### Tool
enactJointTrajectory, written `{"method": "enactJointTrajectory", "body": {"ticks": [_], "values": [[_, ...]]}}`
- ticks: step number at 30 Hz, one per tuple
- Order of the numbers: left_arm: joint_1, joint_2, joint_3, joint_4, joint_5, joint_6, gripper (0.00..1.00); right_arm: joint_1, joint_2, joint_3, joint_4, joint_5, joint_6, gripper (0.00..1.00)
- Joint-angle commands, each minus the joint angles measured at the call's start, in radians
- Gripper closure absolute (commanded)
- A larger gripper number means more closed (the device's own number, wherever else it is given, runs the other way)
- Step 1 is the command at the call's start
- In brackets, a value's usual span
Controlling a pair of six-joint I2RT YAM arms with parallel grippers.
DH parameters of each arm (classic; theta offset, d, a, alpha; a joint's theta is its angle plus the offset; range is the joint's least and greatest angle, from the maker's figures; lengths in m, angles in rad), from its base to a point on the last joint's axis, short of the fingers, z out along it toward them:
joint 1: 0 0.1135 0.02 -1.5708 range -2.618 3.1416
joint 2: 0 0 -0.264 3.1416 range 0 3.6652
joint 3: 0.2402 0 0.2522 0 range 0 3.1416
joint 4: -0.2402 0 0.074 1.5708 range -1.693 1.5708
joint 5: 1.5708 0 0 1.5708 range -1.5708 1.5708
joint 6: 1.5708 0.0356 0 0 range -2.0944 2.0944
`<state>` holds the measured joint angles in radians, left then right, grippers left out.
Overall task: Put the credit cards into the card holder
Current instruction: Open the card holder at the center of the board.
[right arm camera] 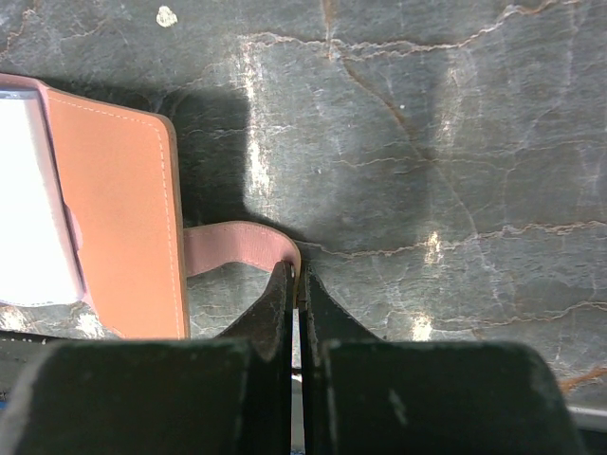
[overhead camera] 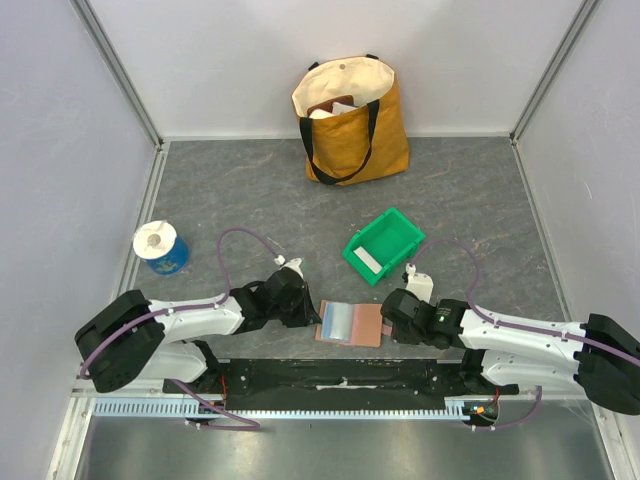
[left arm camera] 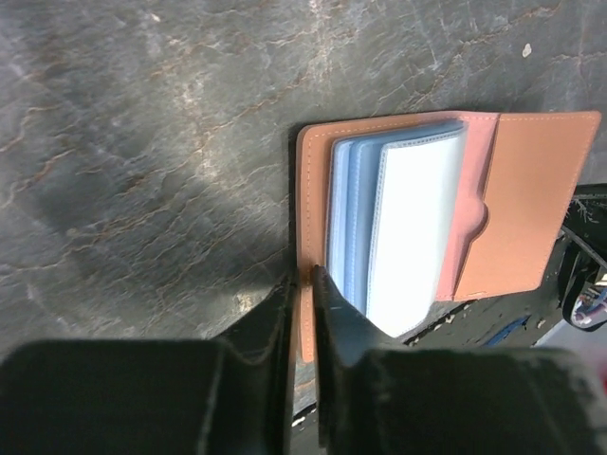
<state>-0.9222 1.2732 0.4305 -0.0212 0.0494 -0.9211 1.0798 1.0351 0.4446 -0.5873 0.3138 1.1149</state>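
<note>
The terracotta card holder lies open on the grey table between my two arms, its blue-grey sleeves facing up. A white face shows in the top sleeve. My left gripper is shut on the left cover's edge; from above it sits at the holder's left side. The right gripper is shut on the tip of the pink snap tab, right of the holder. A pale label is on the front of the green bin. No dark card shows.
The green plastic bin stands just behind the holder, to the right. A yellow tote bag stands at the back wall. A blue-and-white roll is at the left. The black base plate runs along the near edge.
</note>
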Motion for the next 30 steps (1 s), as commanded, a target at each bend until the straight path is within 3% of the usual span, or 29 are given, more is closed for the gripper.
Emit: {"method": "enactJointTrajectory", "body": {"ticks": [1,3,7,10,15,17,19,24,30], "values": [[0.005,0.022,-0.027,0.096,0.059,-0.030,0.89,-0.003,0.014,-0.004,-0.037,0.031,-0.017,1.00],[0.002,0.018,-0.026,0.107,0.070,-0.028,0.98,-0.003,0.011,-0.004,-0.028,0.030,-0.020,1.00],[0.003,-0.001,-0.016,0.119,0.079,-0.024,0.98,-0.003,0.008,-0.004,-0.016,0.021,-0.029,0.99],[0.003,-0.021,0.000,0.113,0.090,-0.015,0.98,-0.003,-0.013,0.003,-0.005,0.022,-0.035,0.92],[0.003,-0.063,0.045,0.058,0.102,0.008,0.98,-0.003,-0.084,0.042,-0.011,0.045,-0.061,0.69],[0.005,-0.089,0.068,0.027,0.099,0.021,0.98,-0.003,-0.118,0.066,-0.038,0.067,-0.055,0.52],[0.003,-0.116,0.089,-0.038,0.089,0.030,0.98,-0.004,-0.159,0.092,-0.078,0.100,-0.044,0.43],[0.000,-0.109,0.155,-0.120,0.118,0.068,0.98,-0.003,-0.228,0.134,-0.080,0.097,-0.064,0.40],[0.002,-0.083,0.169,-0.178,0.107,0.062,0.98,-0.001,-0.178,0.167,-0.063,0.096,-0.058,0.40]]}}
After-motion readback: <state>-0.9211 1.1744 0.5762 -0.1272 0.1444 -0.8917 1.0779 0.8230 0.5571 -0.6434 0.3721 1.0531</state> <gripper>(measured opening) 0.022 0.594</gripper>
